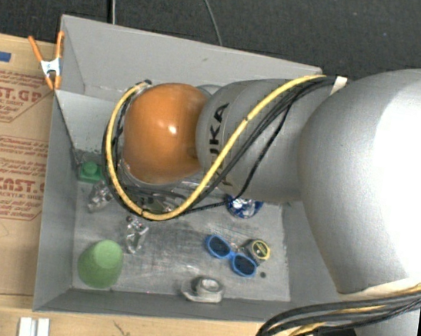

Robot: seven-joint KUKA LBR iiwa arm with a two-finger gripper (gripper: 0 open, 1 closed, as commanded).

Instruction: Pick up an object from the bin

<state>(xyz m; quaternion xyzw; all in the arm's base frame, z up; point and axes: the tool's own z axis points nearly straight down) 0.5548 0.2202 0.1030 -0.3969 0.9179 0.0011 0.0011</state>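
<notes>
Now, arm (338, 142): a thick silver-grey limb reaching in from the right, covering the upper middle of the bin and most of its right side.
Bin (61, 204): grey metal, with sloping walls and a flat, scuffed floor.
Orange cover (161, 129): a glossy rounded dome on the wrist, above the left-centre of the bin.
Cables (219, 164): one yellow and several black, looping round the left and lower edge of the cover and running back along the arm.
Claw (126, 207): beneath the orange cover, low over the left part of the floor. The cover hides most of it, so I cannot tell whether it is wide or narrow, and nothing can be seen held in it.
Shiny metal bits (135, 232): just under the cover's lower edge. I cannot tell whether they belong to the claw or lie loose.
Small green thing (88, 172): at the foot of the left wall, just beside the claw.
Green cone-shaped thing (100, 263): pale green with a rounded top, in the front-left corner, near the claw.
Blue sunglasses (231, 255): flat on the floor, right of centre, well apart from the claw.
Round black-and-yellow thing (259, 249): just beside the sunglasses, on their right.
Grey ring-shaped piece (205, 288): by the front wall, near its middle.
Blue-and-white thing (242, 205): partly hidden under the arm's lower edge, behind the sunglasses.
</notes>
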